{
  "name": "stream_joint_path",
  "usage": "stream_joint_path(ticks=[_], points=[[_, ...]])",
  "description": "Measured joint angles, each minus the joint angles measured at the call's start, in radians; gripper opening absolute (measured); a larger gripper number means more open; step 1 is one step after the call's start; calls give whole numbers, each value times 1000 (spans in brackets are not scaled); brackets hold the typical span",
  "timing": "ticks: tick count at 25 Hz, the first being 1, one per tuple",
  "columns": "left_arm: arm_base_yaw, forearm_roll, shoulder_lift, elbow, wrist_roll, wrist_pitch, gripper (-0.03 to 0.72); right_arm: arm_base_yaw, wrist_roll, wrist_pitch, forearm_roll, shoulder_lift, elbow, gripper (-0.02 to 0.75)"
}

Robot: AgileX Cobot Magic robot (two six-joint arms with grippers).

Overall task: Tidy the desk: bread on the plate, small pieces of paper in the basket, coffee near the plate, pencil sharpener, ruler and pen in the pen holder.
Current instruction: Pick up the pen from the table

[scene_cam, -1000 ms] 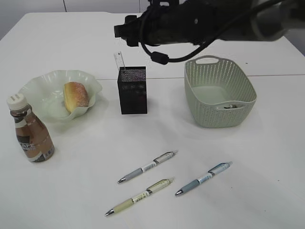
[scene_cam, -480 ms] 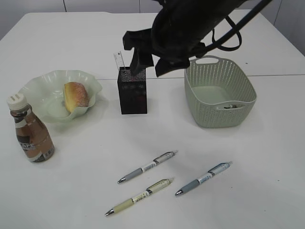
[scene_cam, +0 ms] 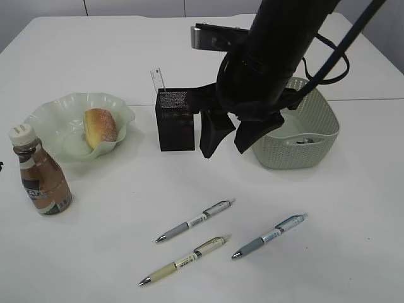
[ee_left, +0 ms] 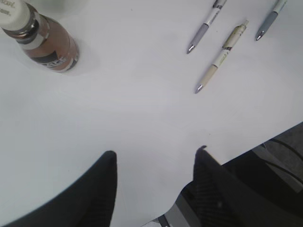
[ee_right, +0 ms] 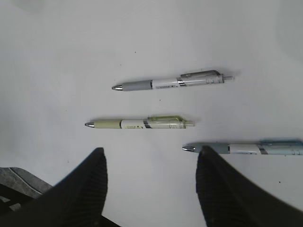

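The coffee (scene_cam: 41, 175) label is too blurry to read. The brown roll (scene_cam: 100, 126) sits on the wavy green plate (scene_cam: 53, 120). Three pens, gray (scene_cam: 196, 220), yellow (scene_cam: 185, 260) and blue (scene_cam: 269, 235), lie on the desk (scene_cam: 113, 252). The right gripper (scene_cam: 229, 144) hangs above them, jaws wide and empty. The left gripper (ee_left: 154, 156) is wide and empty too.

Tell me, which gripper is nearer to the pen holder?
Right. The right gripper hangs open above the pens, in front of the pen holder. The left gripper hovers open at the desk's near edge, far away.
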Motion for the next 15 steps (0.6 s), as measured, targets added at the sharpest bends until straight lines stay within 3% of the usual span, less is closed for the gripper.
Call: stream_joint_path(ticks=[9, 15], points=[[0, -17, 41, 0, 29, -46, 386, 0, 71, 21, -52, -11, 0, 438], [0, -21, 70, 0, 58, -53, 386, -7, 123, 26, -172, -67, 0, 438]])
